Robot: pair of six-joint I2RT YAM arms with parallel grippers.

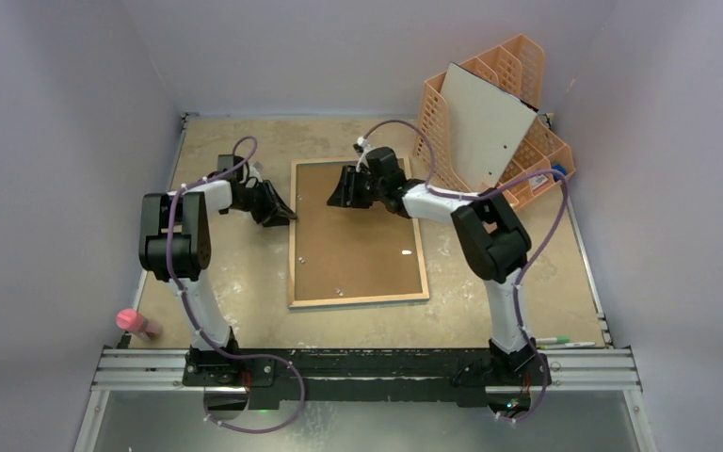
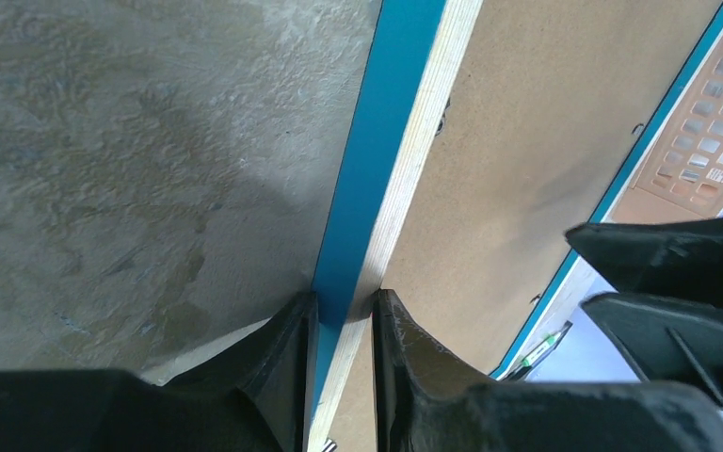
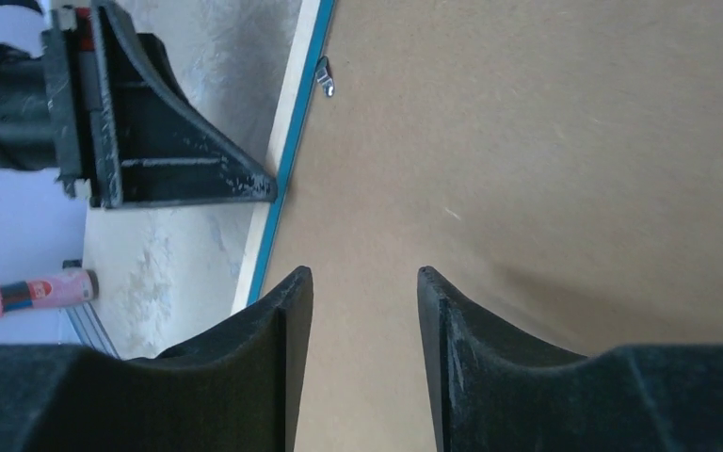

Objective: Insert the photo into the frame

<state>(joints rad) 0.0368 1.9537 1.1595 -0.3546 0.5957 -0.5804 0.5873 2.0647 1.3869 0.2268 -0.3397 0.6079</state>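
Observation:
The frame [image 1: 358,300] lies face down in the middle of the table, its light wood rim up and a brown hardboard backing [image 1: 358,235] filling it. The photo is hidden. My left gripper [image 1: 287,215] is at the frame's left edge. In the left wrist view the left gripper [image 2: 345,306] is shut on that rim, one finger on the blue side [image 2: 377,141] and the other on the wood side. My right gripper [image 1: 339,193] hovers over the backing near its far end. In the right wrist view the right gripper [image 3: 365,278] is open, with only backing [image 3: 527,141] below.
An orange lattice organiser [image 1: 527,75] stands at the back right with a grey-white board [image 1: 485,122] leaning in it. A pink-capped tube [image 1: 136,323] lies at the near left edge. Pens [image 1: 565,342] lie at the near right. Small metal tabs [image 3: 325,77] sit along the frame's rim.

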